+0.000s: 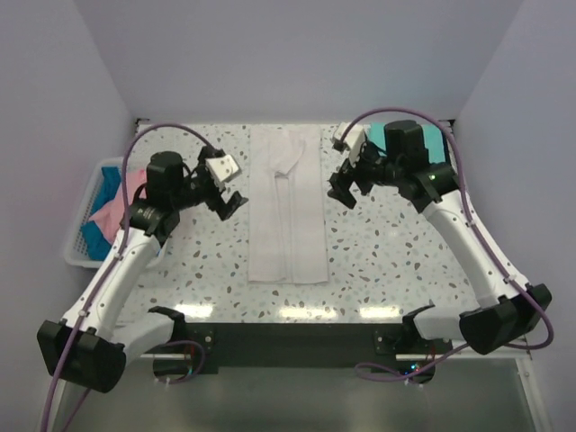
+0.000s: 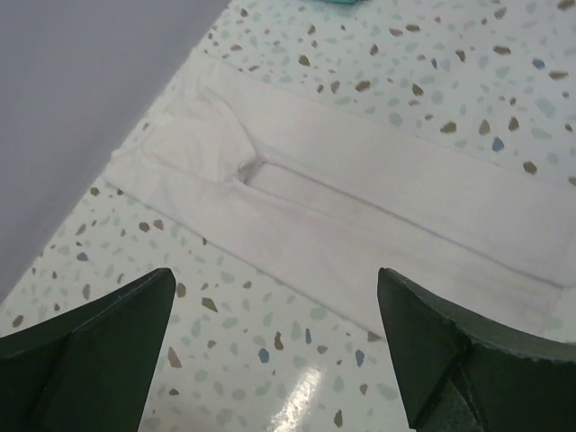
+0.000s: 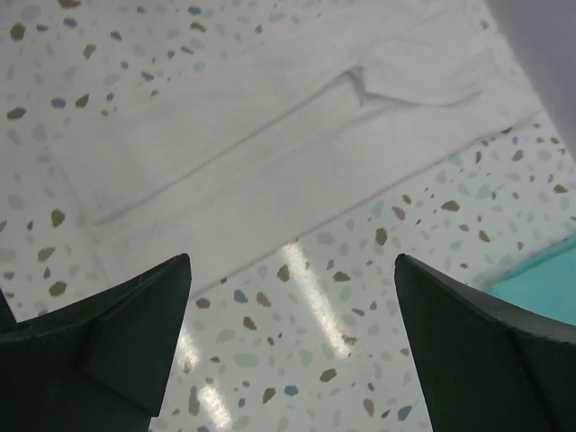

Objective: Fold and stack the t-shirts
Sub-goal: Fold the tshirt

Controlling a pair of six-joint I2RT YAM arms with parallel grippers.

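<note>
The white t-shirt [image 1: 286, 205] lies flat in the middle of the table, folded into a long narrow strip with the sleeves tucked in. It also shows in the left wrist view [image 2: 360, 198] and the right wrist view [image 3: 270, 144]. My left gripper [image 1: 229, 204] is open and empty, hovering just left of the strip. My right gripper [image 1: 345, 191] is open and empty, just right of it. A folded teal t-shirt [image 1: 430, 144] lies at the back right, partly under the right arm. Pink [image 1: 129, 193] and blue [image 1: 101, 202] t-shirts sit bunched in the basket.
The white lattice basket [image 1: 79, 236] stands at the table's left edge. The speckled table [image 1: 378, 261] is walled at the back and on both sides. A corner of the teal shirt shows in the right wrist view [image 3: 540, 283].
</note>
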